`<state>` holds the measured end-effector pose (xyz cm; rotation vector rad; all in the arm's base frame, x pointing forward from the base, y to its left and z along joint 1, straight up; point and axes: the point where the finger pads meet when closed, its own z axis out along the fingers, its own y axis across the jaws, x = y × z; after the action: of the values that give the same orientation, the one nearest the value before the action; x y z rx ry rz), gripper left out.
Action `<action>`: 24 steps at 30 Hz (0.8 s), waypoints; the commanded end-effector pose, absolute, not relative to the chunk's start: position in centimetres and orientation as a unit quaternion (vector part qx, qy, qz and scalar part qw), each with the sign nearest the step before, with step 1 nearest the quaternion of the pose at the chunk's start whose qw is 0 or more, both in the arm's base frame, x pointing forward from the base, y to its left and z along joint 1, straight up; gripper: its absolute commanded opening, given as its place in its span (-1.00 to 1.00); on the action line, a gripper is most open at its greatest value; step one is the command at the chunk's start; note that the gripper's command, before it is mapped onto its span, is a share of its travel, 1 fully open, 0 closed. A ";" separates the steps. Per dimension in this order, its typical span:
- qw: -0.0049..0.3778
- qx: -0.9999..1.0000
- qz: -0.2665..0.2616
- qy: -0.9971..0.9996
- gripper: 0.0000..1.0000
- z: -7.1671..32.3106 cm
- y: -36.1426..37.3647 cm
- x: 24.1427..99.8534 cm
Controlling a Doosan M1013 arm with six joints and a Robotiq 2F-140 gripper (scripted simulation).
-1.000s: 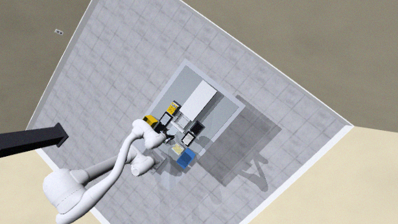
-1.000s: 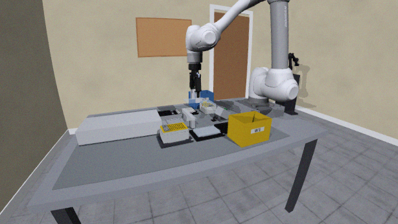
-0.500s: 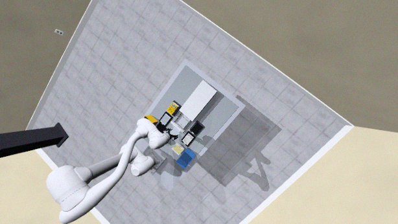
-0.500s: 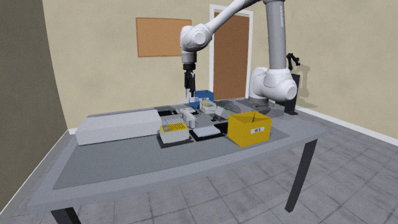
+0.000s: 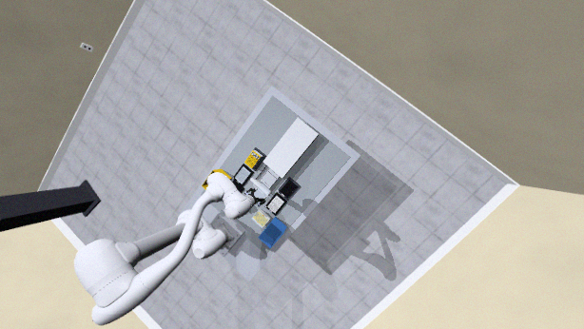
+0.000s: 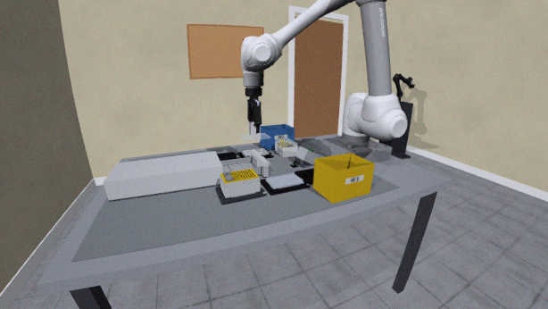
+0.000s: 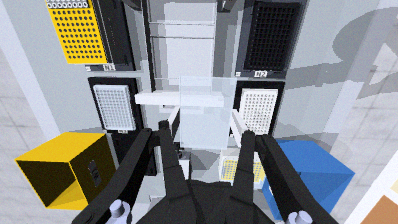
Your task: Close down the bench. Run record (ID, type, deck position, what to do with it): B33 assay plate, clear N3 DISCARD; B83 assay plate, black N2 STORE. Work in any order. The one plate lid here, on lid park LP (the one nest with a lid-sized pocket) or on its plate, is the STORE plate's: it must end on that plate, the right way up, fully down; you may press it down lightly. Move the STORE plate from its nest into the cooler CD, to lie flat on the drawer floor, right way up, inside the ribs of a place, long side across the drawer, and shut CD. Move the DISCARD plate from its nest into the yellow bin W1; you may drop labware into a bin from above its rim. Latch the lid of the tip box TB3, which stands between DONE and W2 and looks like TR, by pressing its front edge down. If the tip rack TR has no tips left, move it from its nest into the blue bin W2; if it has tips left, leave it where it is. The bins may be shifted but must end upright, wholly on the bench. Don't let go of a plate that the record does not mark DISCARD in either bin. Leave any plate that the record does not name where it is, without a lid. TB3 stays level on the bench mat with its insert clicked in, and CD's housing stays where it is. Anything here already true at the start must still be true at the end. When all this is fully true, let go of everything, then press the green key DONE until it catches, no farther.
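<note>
A grey bench (image 6: 250, 214) with dark legs stands on a grey tiled floor (image 6: 469, 250) in a room with cream walls, a brown door (image 6: 318, 76) and a cork board (image 6: 214, 51) in the upper middle of the exterior view. A darker mat (image 6: 178, 219) covers most of the bench top.

On the left of the bench lies the long pale cooler (image 6: 162, 178). Centre frame, in front of it, stands a tip rack (image 6: 240, 180) with a yellow top, and beside that a clear plate (image 6: 286, 180) in a black nest. The yellow bin (image 6: 343, 178) stands at the right front, open side up. The blue bin (image 6: 277, 134) sits farther back, with a second yellow-topped box (image 6: 286, 147) just in front of it. In the wrist view a black plate (image 7: 267, 35) fills the upper right, and white-welled plates lie at middle left (image 7: 114, 106) and middle right (image 7: 257, 111).

The white arm (image 6: 375, 67) reaches from the right over the centre of the bench. Its gripper (image 7: 206, 136), pointing straight down, is clenched on a clear plate lid (image 7: 206, 111), which hangs level above the bench, between the two white-welled plates and below the black plate in the wrist frame.
</note>
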<state>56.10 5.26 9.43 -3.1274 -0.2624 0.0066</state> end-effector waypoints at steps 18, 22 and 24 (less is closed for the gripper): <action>0.002 -0.996 0.002 -0.084 -1.00 9.4 2.4 60.2; 0.002 -0.996 0.002 -0.084 -1.00 9.4 2.1 60.6; 0.002 -0.996 0.002 -0.084 -1.00 9.4 1.7 61.1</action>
<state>60.52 2.13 9.39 -3.1273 -0.2624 0.0067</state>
